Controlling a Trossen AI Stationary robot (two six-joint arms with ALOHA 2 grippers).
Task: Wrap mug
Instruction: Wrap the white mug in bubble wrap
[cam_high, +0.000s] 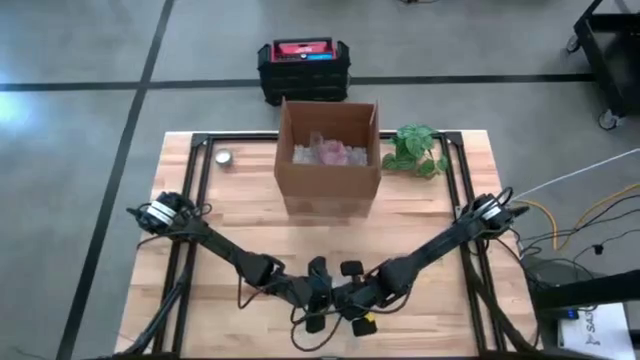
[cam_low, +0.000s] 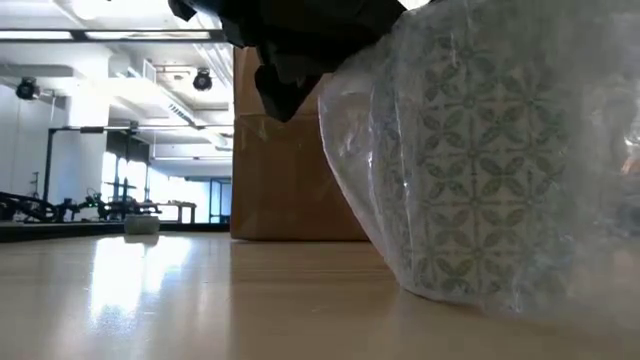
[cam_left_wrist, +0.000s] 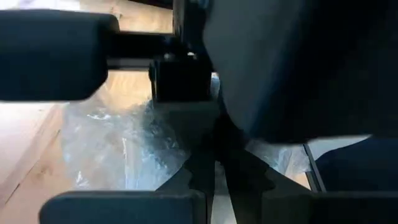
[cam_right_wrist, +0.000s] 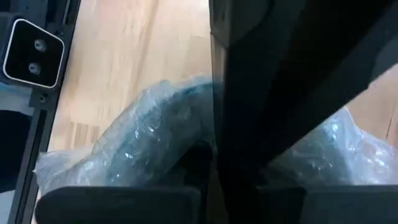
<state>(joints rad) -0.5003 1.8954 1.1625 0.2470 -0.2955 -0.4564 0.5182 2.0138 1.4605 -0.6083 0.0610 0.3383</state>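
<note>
Surface (cam_high: 240, 225): your wooden top, black frame rails along its edges. Both arms reach in from the left and right sides and meet near the 6 o'clock edge.
Cardboard box (cam_high: 328, 160): open top, upright at about 12 o'clock from surface centre, pale crumpled wrap inside. In the low view it stands behind the mug.
Black crate (cam_high: 303, 68): on the floor past the 12 o'clock edge, red item on top.
Plant (cam_high: 416, 150): green leaves, just beside the box at its 3 o'clock.
Mug (cam_low: 490, 180): pale, green leaf-and-flower pattern, standing on the surface inside clear bubble wrap (cam_low: 370, 130). You find it under the two claws at 6 o'clock; hidden in the high view.
Left claw (cam_high: 318, 300): low over the wrapped mug. Can't tell if its fingers are apart or together.
Right claw (cam_high: 352, 300): just beside the left one, over the same bundle. Finger state: can't tell either.
Small round object (cam_high: 224, 157): silvery, at about 10 o'clock, well apart from the arms.
</note>
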